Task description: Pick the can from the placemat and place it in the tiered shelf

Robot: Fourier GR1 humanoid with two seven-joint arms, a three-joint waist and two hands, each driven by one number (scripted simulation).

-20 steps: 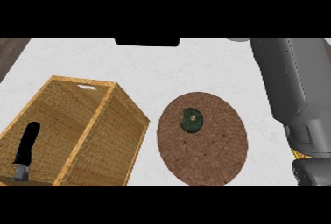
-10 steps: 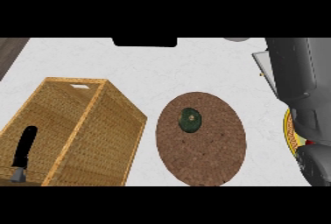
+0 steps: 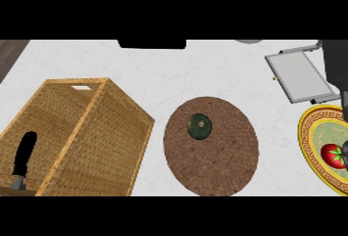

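Can [image 3: 200, 127] stands upright on placemat [image 3: 212, 156], toward its 11 o'clock part. Right hand [image 3: 345, 157] shows only a sliver at the can's 4 o'clock, well apart (open or closed: cannot tell). Left hand [image 3: 25, 150] rests open at 8 o'clock, against the wicker basket.

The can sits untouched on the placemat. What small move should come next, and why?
Probably swing the right hand, barely showing at the right edge beside the plate, leftward to above the can. The can stands upright near the upper middle of the placemat with nothing touching it, and the left hand rests open far off by the wicker basket.
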